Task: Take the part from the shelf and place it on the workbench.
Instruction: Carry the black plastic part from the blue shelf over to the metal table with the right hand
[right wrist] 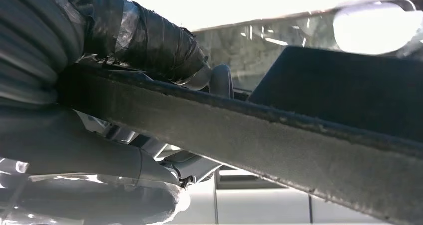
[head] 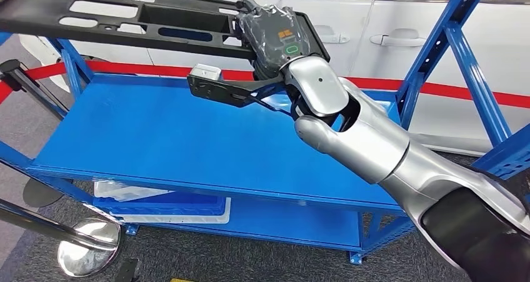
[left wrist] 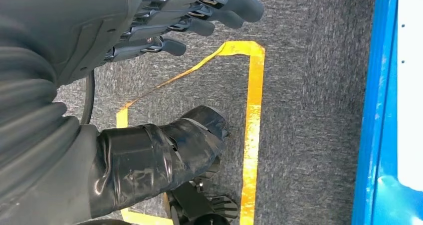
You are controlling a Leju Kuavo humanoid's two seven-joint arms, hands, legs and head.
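Note:
A long black plastic part (head: 125, 20) with cut-outs hangs in the air above the blue shelf (head: 187, 144). My right hand (head: 275, 35) grips it near its right end. In the right wrist view the part's dark edge (right wrist: 279, 135) crosses the picture, with my taped thumb (right wrist: 144, 40) over it and my fingers (right wrist: 90, 155) under it. A black bracket with a pale tab (head: 215, 85) sticks out below the hand. My left hand (left wrist: 164, 20) hangs over the carpet, fingers loosely apart and holding nothing.
Blue uprights (head: 456, 38) frame the shelf on the right and left. A white tray (head: 162, 204) lies on the lower shelf. A white car (head: 387, 32) and a red strip stand behind. Chrome barrier posts (head: 87, 244) stand at the lower left. Yellow floor tape (left wrist: 252, 125) marks the carpet.

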